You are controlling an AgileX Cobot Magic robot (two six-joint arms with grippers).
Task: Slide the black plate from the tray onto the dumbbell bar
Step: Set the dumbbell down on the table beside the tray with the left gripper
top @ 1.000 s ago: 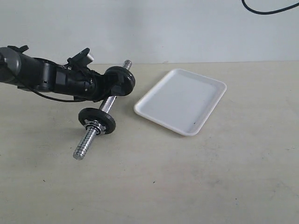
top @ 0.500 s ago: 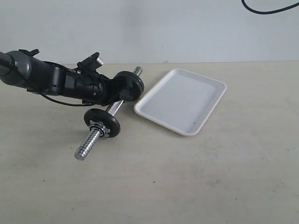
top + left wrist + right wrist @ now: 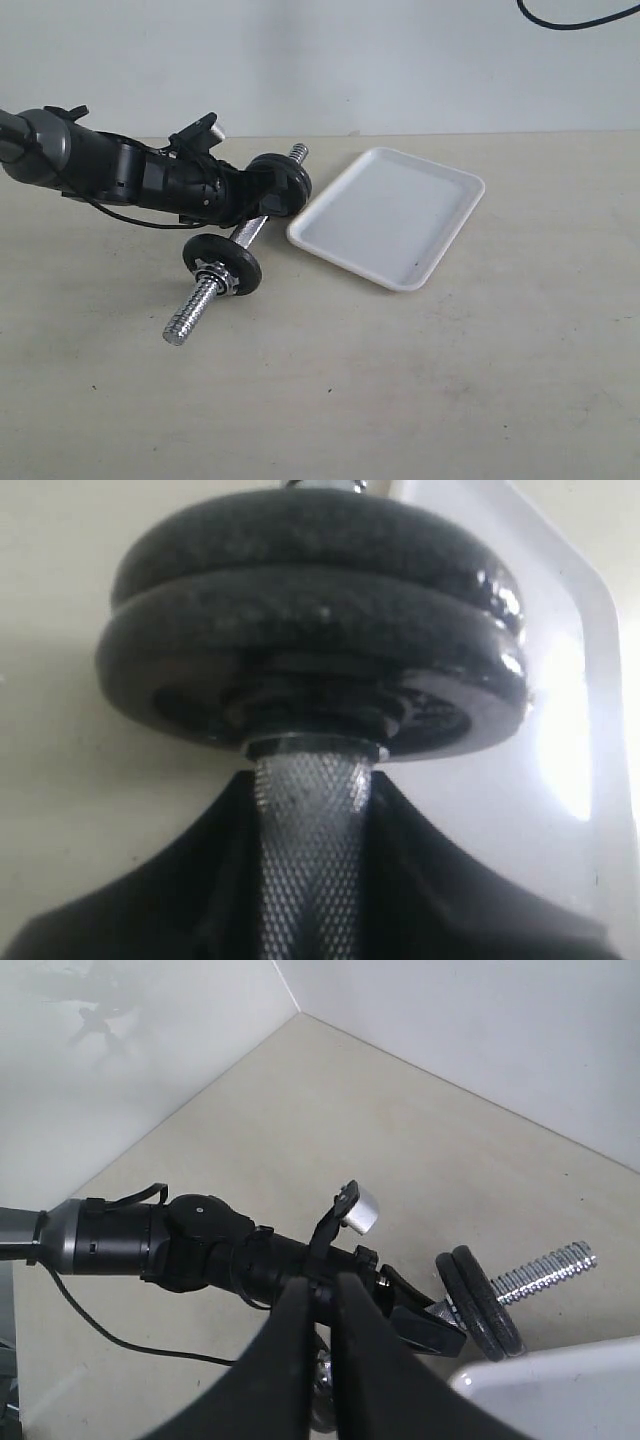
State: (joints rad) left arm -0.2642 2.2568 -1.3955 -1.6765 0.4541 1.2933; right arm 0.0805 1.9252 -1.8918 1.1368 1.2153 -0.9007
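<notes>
Chrome threads of the dumbbell bar [image 3: 190, 316] are pointing nearest, followed by a disc with a silver nut [image 3: 222, 266]. The left gripper [image 3: 243, 203] is clamping the knurled middle. Beyond it, the black plate [image 3: 310, 540] is sitting on the bar against another disc [image 3: 300, 630], just beside the tray [image 3: 400, 210]. The right gripper [image 3: 321, 1290] is hanging overhead, fingers pressed together, empty.

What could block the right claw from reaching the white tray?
Probably nothing, so likely yes. The tray lies uncovered. The left gripper and dumbbell bar sit only beside its left edge. The right gripper, shut, has a tray corner in its wrist view.
</notes>
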